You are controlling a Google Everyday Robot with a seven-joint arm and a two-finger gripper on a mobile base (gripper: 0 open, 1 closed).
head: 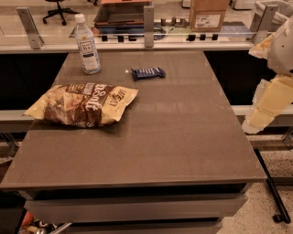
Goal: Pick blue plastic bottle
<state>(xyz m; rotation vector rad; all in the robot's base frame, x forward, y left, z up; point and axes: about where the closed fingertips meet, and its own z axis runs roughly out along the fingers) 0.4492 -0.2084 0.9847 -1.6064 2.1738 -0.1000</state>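
Observation:
The blue plastic bottle (pixel 87 45) stands upright at the far left corner of the brown table (pixel 174 137). It is slim and clear with a white screw cap and a white label with dark print. My gripper (pixel 263 112) hangs off the table's right side at about mid depth, on the pale arm. It is far from the bottle and touches nothing.
A brown snack bag (pixel 84 104) lies on the left of the table, in front of the bottle. A small dark-blue snack bar wrapper (pixel 148 72) lies right of the bottle. A glass rail with metal posts (pixel 148 20) runs behind the table. A cardboard box (pixel 208 13) stands beyond it.

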